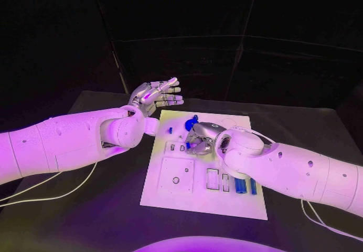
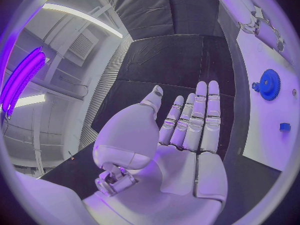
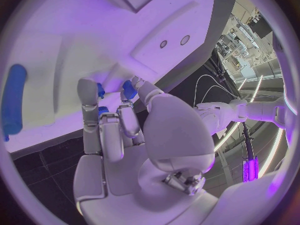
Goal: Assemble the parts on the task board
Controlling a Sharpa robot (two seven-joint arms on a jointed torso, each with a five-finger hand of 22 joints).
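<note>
The white task board (image 1: 198, 190) lies in the middle of the black table. My right hand (image 1: 199, 138) is held over its far half, fingers curled in. In the right wrist view this hand (image 3: 128, 145) pinches a small blue part (image 3: 129, 91) between thumb and fingertips, well above the board (image 3: 75, 40); more blue bits (image 3: 100, 90) show by the other fingertips. A blue gear (image 1: 193, 121) stands on the board just beyond the hand. My left hand (image 1: 156, 94) is raised off the board's far left corner, fingers straight and apart, holding nothing (image 2: 187, 130).
Two long blue pieces (image 1: 241, 185) lie in slots near the board's right edge; one of them (image 3: 14, 105) is also in the right wrist view. The blue gear (image 2: 269, 84) and a small blue part (image 2: 285, 127) show on the board in the left wrist view. White cables (image 1: 45, 191) trail over the table at left.
</note>
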